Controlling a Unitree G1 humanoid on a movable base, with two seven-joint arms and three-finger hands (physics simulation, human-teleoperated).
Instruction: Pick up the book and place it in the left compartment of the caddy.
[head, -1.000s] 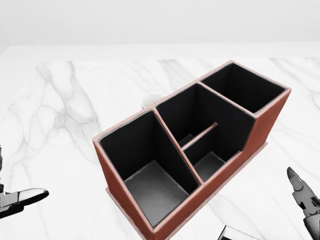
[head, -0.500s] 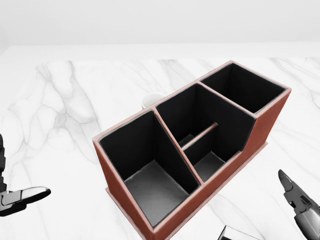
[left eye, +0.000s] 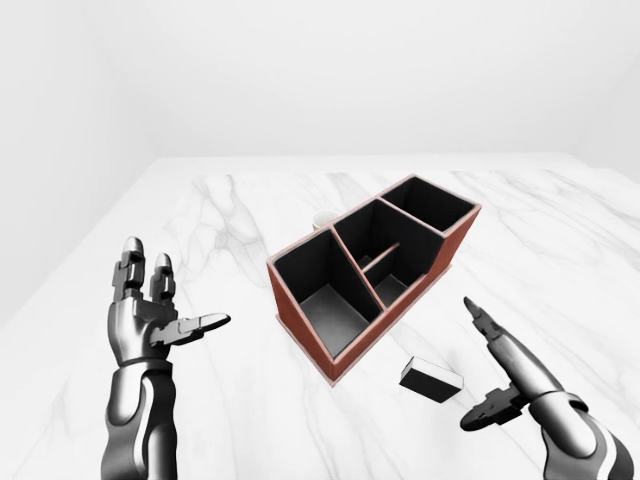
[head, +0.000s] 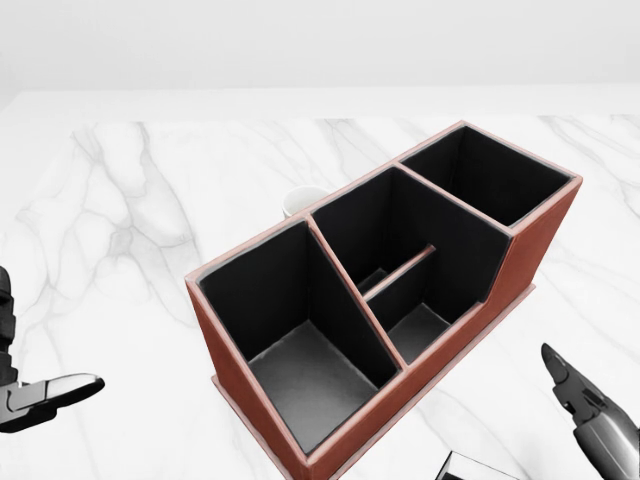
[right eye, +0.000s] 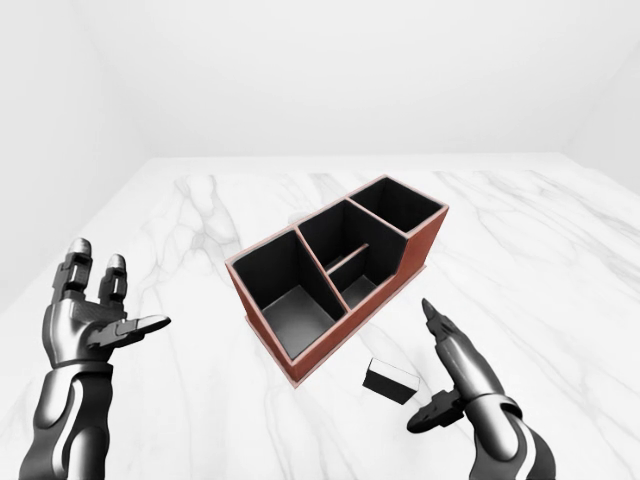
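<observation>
Book (left eye: 431, 379), flat dark slab, boxy red-brown caddy (left eye: 372, 271)

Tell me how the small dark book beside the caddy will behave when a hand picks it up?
The book looks like a small stiff block, so it probably will not flop. It lies flat on the marble table, so it may slide if pushed. It seems light.

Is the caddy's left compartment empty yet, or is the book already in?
Empty. The left compartment shows only its bare grey floor, and the book lies on the table beside the caddy.
</observation>
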